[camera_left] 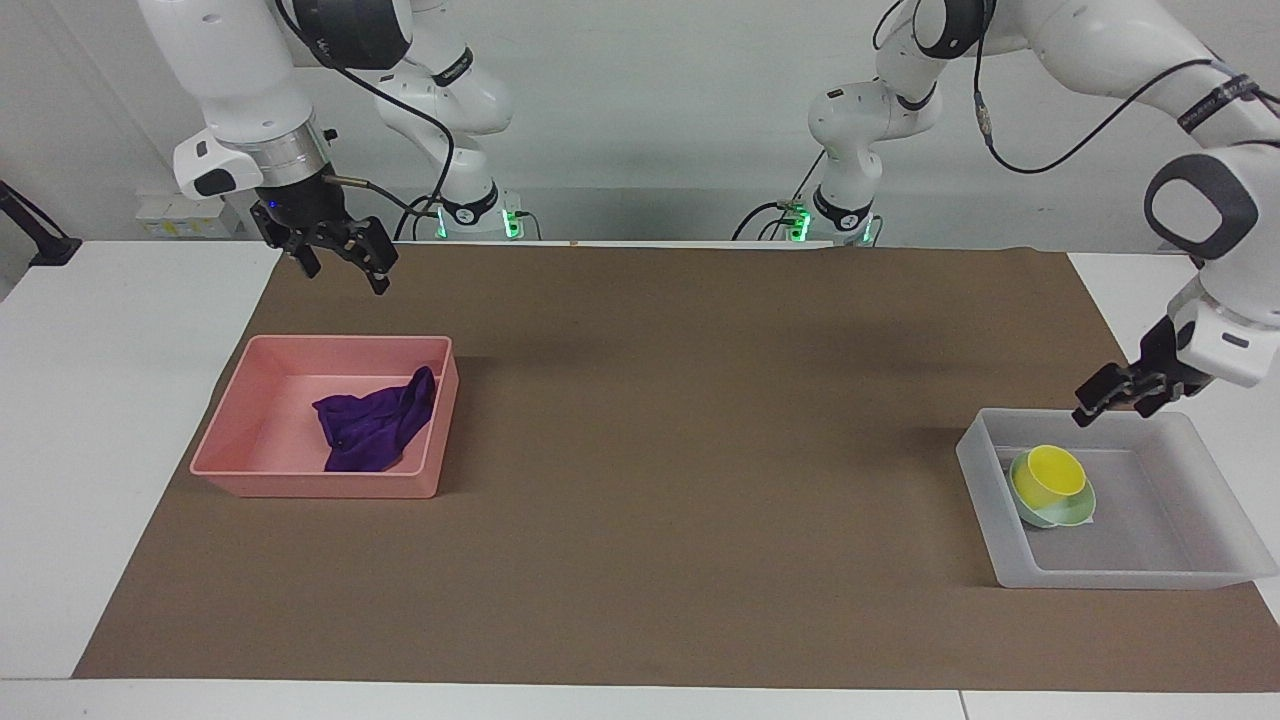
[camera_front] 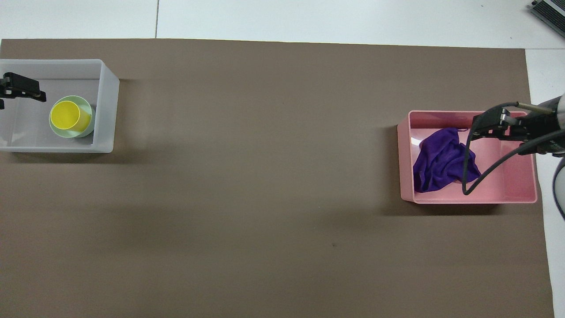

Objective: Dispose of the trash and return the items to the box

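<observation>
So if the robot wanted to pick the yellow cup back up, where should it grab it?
Probably by the rim, coming straight down from above. The yellow cup stands mouth up inside the green bowl, so its lower wall is hidden and only the open rim is free to pinch.
</observation>
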You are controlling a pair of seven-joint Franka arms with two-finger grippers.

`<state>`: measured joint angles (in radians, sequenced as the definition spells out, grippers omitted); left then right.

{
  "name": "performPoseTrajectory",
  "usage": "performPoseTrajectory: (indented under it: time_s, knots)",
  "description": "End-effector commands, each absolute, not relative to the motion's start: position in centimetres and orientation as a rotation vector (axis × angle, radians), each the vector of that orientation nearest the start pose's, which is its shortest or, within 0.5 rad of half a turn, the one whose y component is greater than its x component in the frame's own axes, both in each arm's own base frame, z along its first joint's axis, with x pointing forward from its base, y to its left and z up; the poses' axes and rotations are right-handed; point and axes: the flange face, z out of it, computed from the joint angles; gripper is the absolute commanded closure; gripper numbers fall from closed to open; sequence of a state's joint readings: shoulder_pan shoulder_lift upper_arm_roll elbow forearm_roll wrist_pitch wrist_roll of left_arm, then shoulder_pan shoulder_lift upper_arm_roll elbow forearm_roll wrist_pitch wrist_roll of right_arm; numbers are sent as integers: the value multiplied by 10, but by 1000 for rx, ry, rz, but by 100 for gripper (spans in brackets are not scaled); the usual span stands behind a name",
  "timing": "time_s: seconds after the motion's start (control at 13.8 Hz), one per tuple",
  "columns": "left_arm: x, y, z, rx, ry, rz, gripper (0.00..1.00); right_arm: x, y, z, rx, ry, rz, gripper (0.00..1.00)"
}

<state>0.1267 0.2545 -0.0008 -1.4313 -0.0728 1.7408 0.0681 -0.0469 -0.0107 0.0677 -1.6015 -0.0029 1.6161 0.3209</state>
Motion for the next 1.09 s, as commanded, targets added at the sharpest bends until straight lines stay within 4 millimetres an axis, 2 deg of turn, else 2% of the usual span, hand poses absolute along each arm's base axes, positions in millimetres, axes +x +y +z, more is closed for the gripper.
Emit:
performPoseTrajectory:
  time_s: [0.0, 0.07, 0.14, 0.22, 0.29, 0.51, 0.8, 1.01]
  knots:
    - [592, 29, 604, -3177, 13, 6, 0, 554, 7, 620, -3106, 441, -23, 0]
    - [574, 20, 616, -3139, 45, 62, 0, 554, 7, 620, -3105, 444, -23, 0]
    - [565, 10, 617, -3126, 63, 118, 0, 554, 7, 620, -3106, 441, -23, 0]
    - [556, -14, 621, -3115, 119, 144, 0, 554, 7, 620, -3105, 444, -23, 0]
    - [551, -20, 618, -3108, 136, 139, 0, 554, 7, 620, -3105, 444, -23, 0]
    - [549, -27, 619, -3084, 169, 76, 0, 554, 7, 620, -3106, 441, -23, 0]
    - [550, -24, 631, -3102, 157, 67, 0, 554, 7, 620, -3106, 441, -23, 0]
    - [551, -24, 621, -3112, 147, 100, 0, 554, 7, 620, -3106, 441, -23, 0]
